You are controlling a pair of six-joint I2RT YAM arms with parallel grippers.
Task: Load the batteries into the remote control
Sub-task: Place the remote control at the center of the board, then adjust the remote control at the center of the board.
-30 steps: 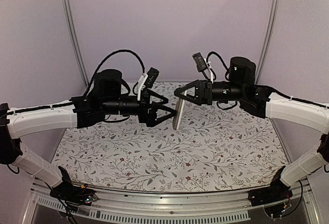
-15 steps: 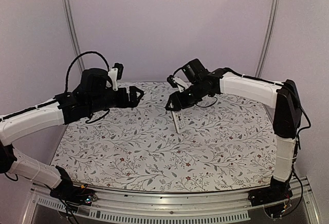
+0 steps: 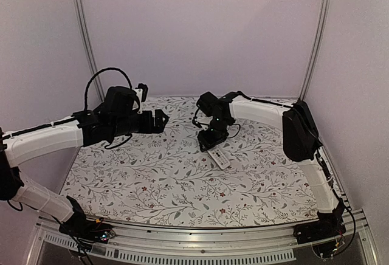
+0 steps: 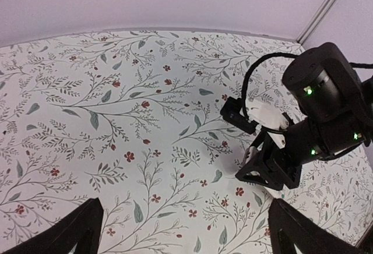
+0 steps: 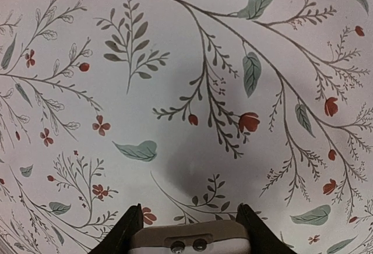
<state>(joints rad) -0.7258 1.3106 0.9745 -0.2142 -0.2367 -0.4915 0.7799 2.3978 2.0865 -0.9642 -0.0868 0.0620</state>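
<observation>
The remote control is slim and white, buttons facing up, slanting down to the flowered cloth mid-table. My right gripper is shut on its upper end. In the right wrist view the remote's grey-tan end sits between the two fingers, low over the cloth. My left gripper hovers to the left, open and holding nothing, apart from the remote. The left wrist view shows its open fingers at the bottom corners and the right gripper ahead. The batteries are out of view.
The flowered tablecloth covers the table. Purple walls with metal corner posts close in the back and sides. The right arm stretches across the back right of the table.
The right arm swung from mid-air down to mid-table, and the remote went from upright to slanting face up at the cloth. The left arm drew back to the left, still open.
</observation>
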